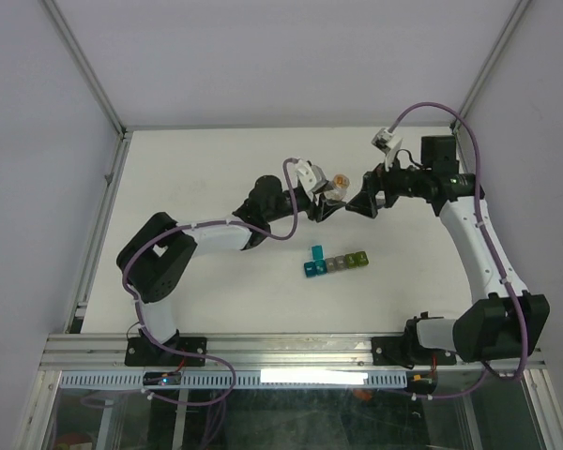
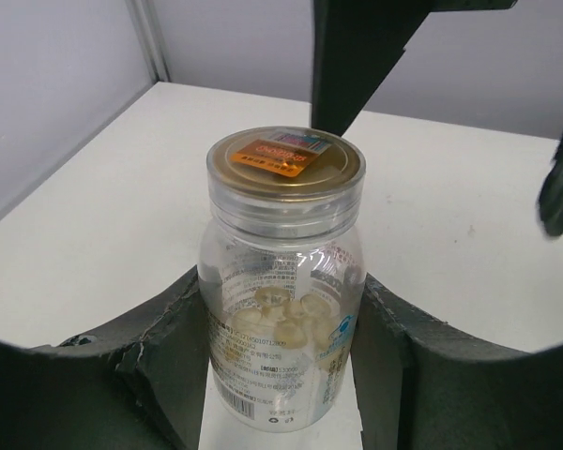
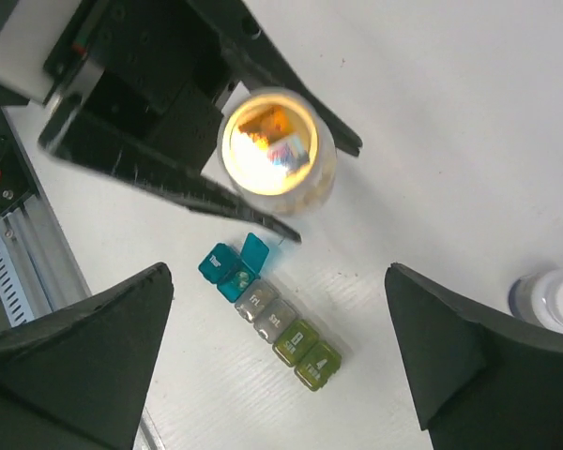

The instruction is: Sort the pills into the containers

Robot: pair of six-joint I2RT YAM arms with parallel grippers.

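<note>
My left gripper is shut on the clear bottle with a tan cap, holding it upright by its body. Several pale pills lie inside it. In the top view the bottle is at mid-table in the left gripper. My right gripper is open wide and empty, just above the capped bottle; in the top view the right gripper is to the bottle's right. The containers, also seen in the top view, lie nearer the front. Their teal end compartment is open with a pill in it.
A small white bottle with a white cap stands at the right edge of the right wrist view. Aluminium frame posts and grey walls enclose the table's left, back and right; a metal rail runs along the front.
</note>
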